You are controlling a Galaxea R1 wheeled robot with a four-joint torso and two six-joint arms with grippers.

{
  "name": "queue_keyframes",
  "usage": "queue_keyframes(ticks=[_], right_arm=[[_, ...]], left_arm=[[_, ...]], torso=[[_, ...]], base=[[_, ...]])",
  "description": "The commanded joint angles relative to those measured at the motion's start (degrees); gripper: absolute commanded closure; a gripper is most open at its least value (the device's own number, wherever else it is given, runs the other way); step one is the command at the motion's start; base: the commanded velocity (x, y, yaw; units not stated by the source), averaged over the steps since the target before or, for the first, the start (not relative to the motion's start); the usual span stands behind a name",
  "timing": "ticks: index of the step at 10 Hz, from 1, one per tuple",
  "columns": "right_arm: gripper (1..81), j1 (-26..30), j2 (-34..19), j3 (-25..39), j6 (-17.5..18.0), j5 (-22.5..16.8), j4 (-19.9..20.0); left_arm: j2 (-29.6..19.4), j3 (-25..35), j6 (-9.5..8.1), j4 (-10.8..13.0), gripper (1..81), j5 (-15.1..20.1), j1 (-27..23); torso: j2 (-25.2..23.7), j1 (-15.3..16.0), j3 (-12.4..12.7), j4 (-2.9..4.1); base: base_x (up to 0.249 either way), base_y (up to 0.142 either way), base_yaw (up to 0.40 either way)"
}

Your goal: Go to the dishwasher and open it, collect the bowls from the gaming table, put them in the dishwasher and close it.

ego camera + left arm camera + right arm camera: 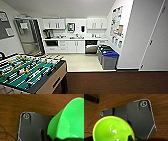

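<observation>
Green felt and rods with yellow and black players mark the table-football table (27,72) at seven o'clock in the head view, standing on brown carpet (112,85). Past it, at twelve o'clock, a kitchenette runs along the far wall, white cabinets (72,46) under the counter, and the dishwasher (91,47) sits at about one o'clock, its front dark above and silver-grey below; I cannot tell whether it is open. Blue-lidded bins (109,58) stand at two o'clock beside it. In the left wrist view a bright lime-green bowl (70,122) shows large, tilted, glossy inside. The right wrist view has another lime-green bowl (113,130), round, its hollow facing the camera. Whether either gripper's fingers grip a bowl, I cannot tell.
</observation>
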Motion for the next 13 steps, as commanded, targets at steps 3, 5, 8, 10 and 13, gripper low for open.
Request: queue_keyframes(ticks=[3, 5, 8, 10, 13], right_arm=[[81.1, 3.0, -0.8, 0.4, 0.0, -3.0, 0.0], [81.1, 3.0, -0.7, 0.3, 0.0, -3.0, -0.1], [81.1, 2.9, -0.6, 0.3, 0.0, -2.9, -0.2], [81.1, 3.0, -0.5, 0.3, 0.0, -3.0, -0.3], [81.1, 3.1, -0.4, 0.3, 0.0, -3.0, -0.3]], left_arm=[[-1.0, 0.8, 0.11, 1.0, 81.1, 1.0, -2.6], [-1.0, 0.8, 0.11, 1.0, 81.1, 1.0, -2.5], [-1.0, 0.8, 0.19, 1.0, 81.1, 1.0, -2.4], [-1.0, 0.8, 0.19, 1.0, 81.1, 1.0, -2.3], [-1.0, 0.8, 0.19, 1.0, 81.1, 1.0, -2.3]], torso=[[0.0, 0.0, 0.0, 0.00], [0.0, 0.0, 0.0, 0.00], [0.0, 0.0, 0.0, 0.00], [0.0, 0.0, 0.0, 0.00], [0.0, 0.0, 0.0, 0.00]], base=[[0.191, 0.000, 0.000], [0.191, 0.000, 0.000], [0.191, 0.000, 0.000], [0.191, 0.000, 0.000], [0.191, 0.000, 0.000]])
